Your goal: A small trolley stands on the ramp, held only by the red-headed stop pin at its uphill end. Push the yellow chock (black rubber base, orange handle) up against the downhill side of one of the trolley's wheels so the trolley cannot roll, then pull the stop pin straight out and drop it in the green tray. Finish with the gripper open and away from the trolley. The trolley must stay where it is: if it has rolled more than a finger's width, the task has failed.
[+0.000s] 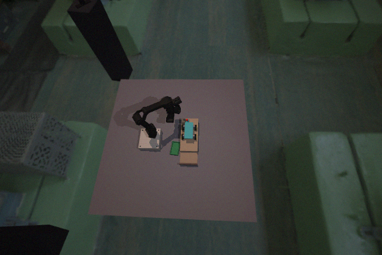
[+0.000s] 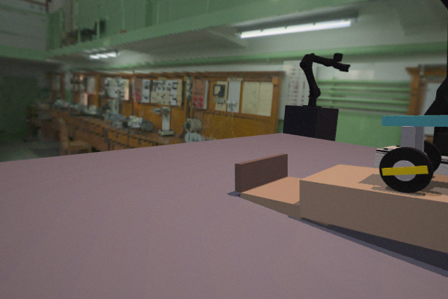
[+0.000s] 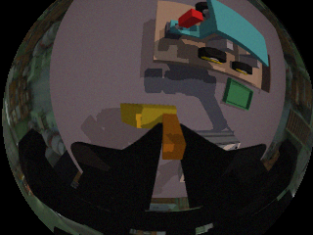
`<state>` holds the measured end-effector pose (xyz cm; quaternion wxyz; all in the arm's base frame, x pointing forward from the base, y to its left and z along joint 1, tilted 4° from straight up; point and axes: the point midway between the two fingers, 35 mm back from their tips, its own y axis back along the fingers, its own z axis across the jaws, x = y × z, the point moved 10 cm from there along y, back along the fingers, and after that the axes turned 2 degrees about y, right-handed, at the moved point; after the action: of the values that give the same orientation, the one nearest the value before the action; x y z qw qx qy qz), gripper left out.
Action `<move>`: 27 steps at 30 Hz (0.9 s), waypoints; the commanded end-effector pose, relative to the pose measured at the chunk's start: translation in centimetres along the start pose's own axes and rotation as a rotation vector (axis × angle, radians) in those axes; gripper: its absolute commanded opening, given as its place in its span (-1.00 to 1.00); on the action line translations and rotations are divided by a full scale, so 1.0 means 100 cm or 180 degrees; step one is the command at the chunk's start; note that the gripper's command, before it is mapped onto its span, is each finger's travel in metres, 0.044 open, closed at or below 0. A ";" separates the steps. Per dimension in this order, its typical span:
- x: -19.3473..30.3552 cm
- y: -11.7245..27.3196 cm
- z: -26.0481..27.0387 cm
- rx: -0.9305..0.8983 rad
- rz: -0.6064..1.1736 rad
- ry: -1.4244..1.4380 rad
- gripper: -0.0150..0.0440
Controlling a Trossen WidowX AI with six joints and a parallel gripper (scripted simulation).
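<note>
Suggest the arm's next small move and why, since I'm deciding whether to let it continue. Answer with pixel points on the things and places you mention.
Probably carry the yellow chock with the orange handle (image 3: 173, 138) over toward the wooden ramp (image 1: 188, 146) (image 2: 361, 197) (image 3: 178, 60), downhill of a black wheel. The hand (image 3: 170, 127) grips its handle beside the ramp, and the red-headed stop pin (image 1: 187, 119) (image 3: 190, 19) is in place, so chocking should come first.

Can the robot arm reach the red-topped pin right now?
Probably not yet: the gripper looks close enough to the pin, but its fingers are shut on the orange handle of the yellow chock, so it would likely need to let go first.
</note>
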<state>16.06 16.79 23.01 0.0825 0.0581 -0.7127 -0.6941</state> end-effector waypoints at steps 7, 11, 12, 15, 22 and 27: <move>-0.010 -0.002 -0.036 0.0028 0.0006 0.0010 -0.49; -0.014 -0.002 -0.050 0.0032 0.0005 0.0010 -0.49; -0.015 -0.002 -0.054 0.0033 0.0005 0.0010 -0.49; -0.018 -0.003 -0.065 0.0036 0.0004 0.0010 -0.49; -0.025 -0.004 -0.090 0.0043 0.0002 0.0009 -0.49; -0.028 -0.004 -0.108 0.0048 0.0001 0.0009 -0.49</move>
<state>20.59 7.84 22.84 0.0819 0.0583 -0.7165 -0.6903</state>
